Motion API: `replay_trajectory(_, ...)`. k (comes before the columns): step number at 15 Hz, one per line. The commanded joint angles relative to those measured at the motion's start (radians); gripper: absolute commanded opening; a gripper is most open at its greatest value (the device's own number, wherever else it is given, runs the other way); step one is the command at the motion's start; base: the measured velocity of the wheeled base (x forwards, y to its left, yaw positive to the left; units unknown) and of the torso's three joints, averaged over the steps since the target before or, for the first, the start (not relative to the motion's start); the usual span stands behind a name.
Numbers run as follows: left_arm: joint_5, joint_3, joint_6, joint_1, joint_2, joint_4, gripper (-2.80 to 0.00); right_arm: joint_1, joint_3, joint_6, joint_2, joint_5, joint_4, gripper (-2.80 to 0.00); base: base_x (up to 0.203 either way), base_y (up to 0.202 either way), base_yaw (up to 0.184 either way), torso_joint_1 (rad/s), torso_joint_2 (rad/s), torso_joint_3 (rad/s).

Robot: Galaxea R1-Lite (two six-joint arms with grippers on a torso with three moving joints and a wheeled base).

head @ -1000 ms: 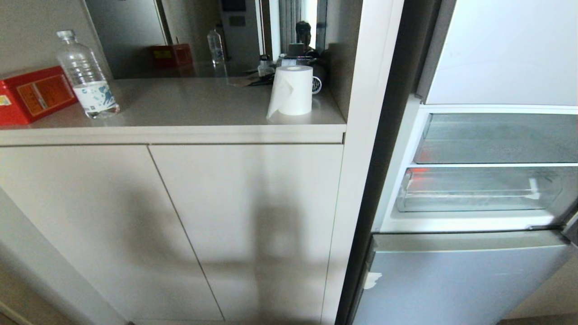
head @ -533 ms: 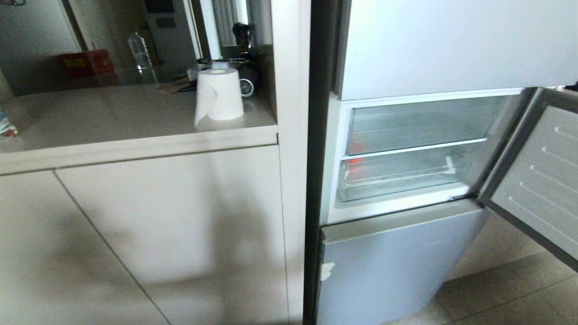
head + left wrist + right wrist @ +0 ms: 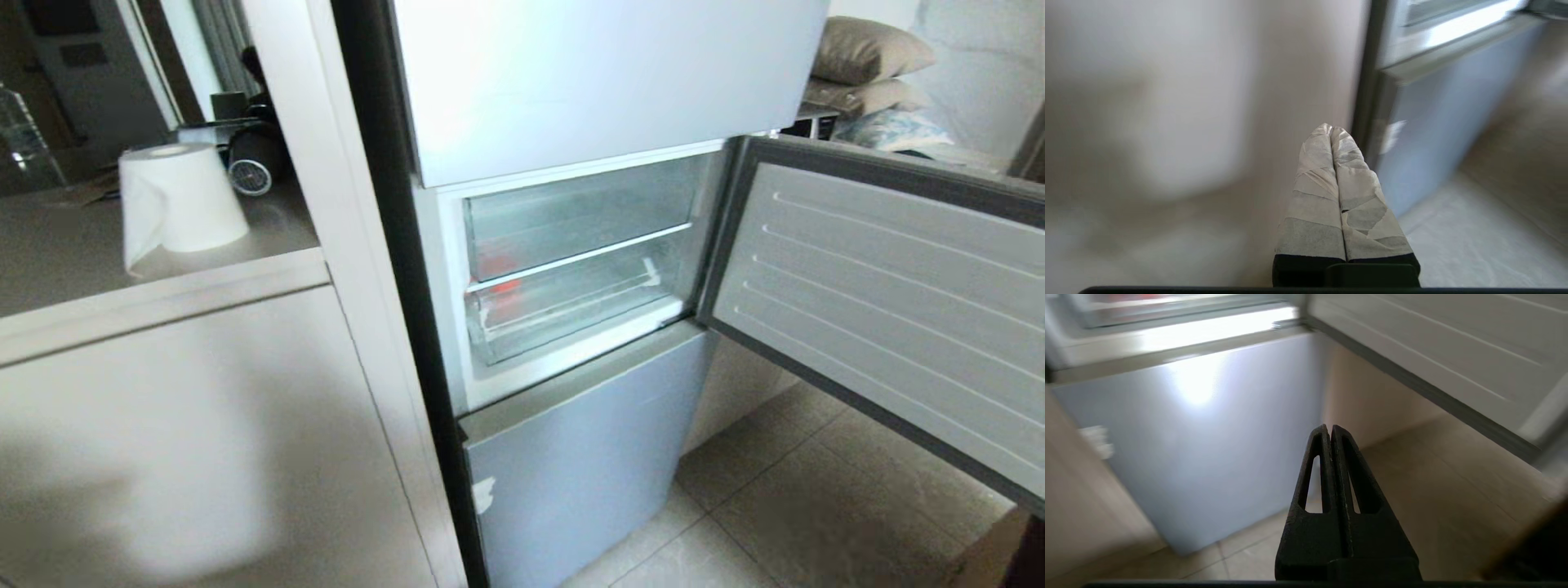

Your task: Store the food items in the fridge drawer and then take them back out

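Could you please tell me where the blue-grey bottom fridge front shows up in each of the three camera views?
Head view: the bottom fridge front sits low at centre, under the open compartment with the clear fridge drawer.
Left wrist view: it lies beyond the shut left gripper.
Right wrist view: it fills the middle, behind the shut right gripper.
Shared landmark: the white patch on its edge.

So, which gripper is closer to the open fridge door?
Right. The right gripper hangs low beside the open fridge door, before the blue-grey lower front. The left gripper hangs on the far side of that front, before the cabinet.
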State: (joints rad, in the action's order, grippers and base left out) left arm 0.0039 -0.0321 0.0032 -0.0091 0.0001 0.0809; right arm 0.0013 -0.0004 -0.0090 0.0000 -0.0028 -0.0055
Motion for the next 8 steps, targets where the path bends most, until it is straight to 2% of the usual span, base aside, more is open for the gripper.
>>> replay_trajectory(1,0.001,0.0,0.0,0.0,0.0,0.0,-2.8,0.0,0.0,0.001,0.002,0.0,0.001,-2.8,0.002,0.01,-0.169,0.001,0.01,0.002)
replay_trajectory(5,0.001,0.0,0.0,0.0,0.0,0.0,-2.8,0.0,0.0,0.006,0.002,0.0,0.001,-2.8,0.002,0.008,-0.157,0.003,0.0,0.0)
replay_trajectory(6,0.001,0.0,0.0,0.0,0.0,0.0,-2.8,0.0,0.0,0.006,0.002,0.0,0.001,-2.8,0.002,0.006,-0.091,0.002,0.0,-0.002)
replay_trajectory(8,0.001,0.0,0.0,0.0,0.0,0.0,-2.8,0.0,-0.001,0.007,0.005,0.0,-0.002,-2.8,0.0,0.0,0.0,0.0,0.0,0.0)
